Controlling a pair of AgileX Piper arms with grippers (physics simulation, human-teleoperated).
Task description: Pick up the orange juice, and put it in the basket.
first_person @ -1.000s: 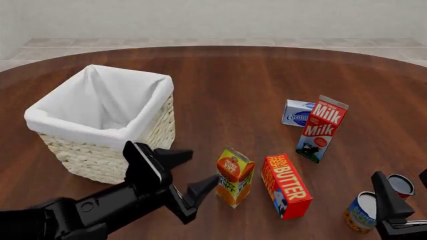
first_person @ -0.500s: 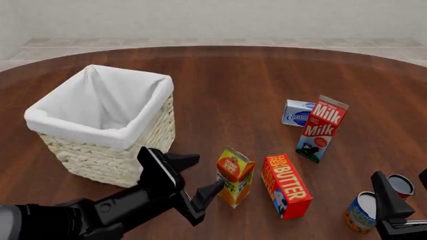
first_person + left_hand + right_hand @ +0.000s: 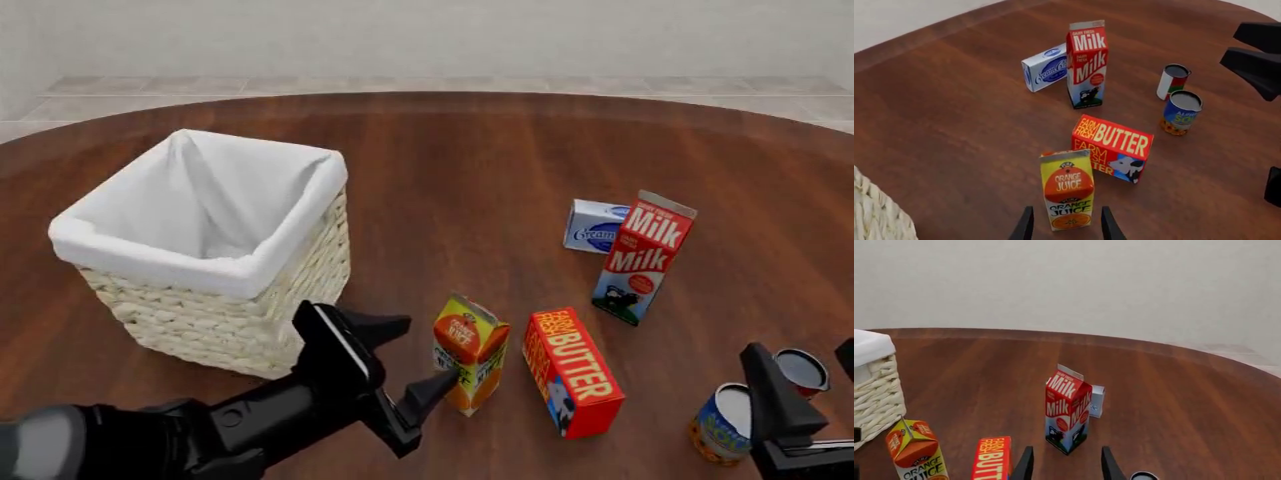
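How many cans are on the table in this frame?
2. The blue-labelled can stands near the table's right front edge, right of the butter box; the smaller red-and-green can stands just beyond it. None appears hidden.

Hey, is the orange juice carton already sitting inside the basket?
No, the orange juice stands upright on the table beside the butter box, outside the basket, with the open left gripper reaching toward it.

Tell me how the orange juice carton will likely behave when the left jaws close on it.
The orange juice is a tall carton on a small base, so a nudge from the left gripper could tip it. Its flat sides should suit the open jaws. Cardboard walls may dent under a hard squeeze.
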